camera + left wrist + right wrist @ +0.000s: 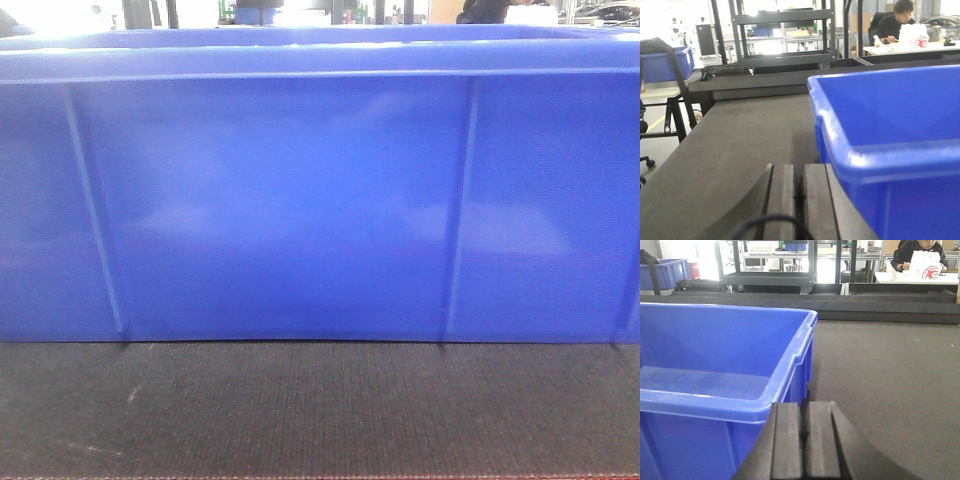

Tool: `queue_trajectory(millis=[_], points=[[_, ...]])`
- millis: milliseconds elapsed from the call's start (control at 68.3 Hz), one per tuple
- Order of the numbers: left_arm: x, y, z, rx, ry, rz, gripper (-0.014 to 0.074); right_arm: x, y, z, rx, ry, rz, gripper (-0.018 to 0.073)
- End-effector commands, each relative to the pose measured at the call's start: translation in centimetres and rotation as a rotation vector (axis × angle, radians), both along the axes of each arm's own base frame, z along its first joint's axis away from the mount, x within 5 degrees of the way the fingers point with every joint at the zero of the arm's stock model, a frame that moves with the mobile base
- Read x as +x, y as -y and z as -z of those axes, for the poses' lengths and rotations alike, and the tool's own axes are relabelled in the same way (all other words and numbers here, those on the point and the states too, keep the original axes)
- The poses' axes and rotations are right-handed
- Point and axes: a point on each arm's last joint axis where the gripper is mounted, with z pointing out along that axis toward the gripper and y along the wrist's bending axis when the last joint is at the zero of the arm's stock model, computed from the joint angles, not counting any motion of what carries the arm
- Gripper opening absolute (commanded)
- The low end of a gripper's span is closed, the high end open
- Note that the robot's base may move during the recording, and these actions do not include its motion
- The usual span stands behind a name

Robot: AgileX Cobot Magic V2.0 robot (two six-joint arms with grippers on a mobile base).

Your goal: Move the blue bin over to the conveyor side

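Room: a bright workshop with a dark metal shelving cart (782,35) at the back, a second blue crate (667,62) off to the far left, and a seated person in black (892,22) at a white table in the far right corner.
Worktop: a wide dark worktop (740,145) with a fine woven texture, running away from me toward a raised dark ledge at its far edge.
Blue bin: the blue bin (300,210) stands upright on the worktop directly in front of me, its glossy long wall filling the front view, with thin raised vertical ribs and a thick top rim. Its inside looks empty.
My left jaws: the left gripper (799,200) sits low at the bin's left end, just outside the corner rim. Its two dark pads are pressed together, closed with nothing between them.
My right jaws: the right gripper (804,440) sits low at the bin's right end, just beside the outer corner of the rim. Its pads are also closed together and grip nothing.
Contact: I cannot tell whether either gripper touches the bin wall.
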Motion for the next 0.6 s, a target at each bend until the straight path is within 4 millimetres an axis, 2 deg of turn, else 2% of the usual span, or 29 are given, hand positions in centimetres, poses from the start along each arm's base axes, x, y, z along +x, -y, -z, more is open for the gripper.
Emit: queue_trajectory(millis=[0,102,146,176,395,586], points=[[0.3,-0.1,1.6,-0.016,0.026,-0.015,-0.0009,-0.1,0.1,-0.2,-0.016,0.033,0.01,-0.0085],[0.7,-0.2,3.4,-0.018,0.042,-0.03,-0.0009,-0.1,0.1,-0.2,-0.016,0.033,0.01,-0.0085],[0.6,-0.2,3.0,-0.031,0.088,-0.031,-0.0009,-0.1,0.1,-0.2,-0.016,0.033,0.01,-0.0085],[0.7,-0.2,3.4,-0.045,0.043,-0.029,-0.0009,-0.1,0.1,-0.2,-0.016,0.033,0.01,-0.0085],[0.7,-0.2,3.5,-0.128,0.033,-0.023,-0.0009,-0.1,0.1,-0.2,-0.016,0.033,0.01,-0.0085],[0.7,-0.2,3.5,-0.124,0.033,-0.024,-0.0009,-0.1,0.1,-0.2,-0.016,0.033,0.01,-0.0085]])
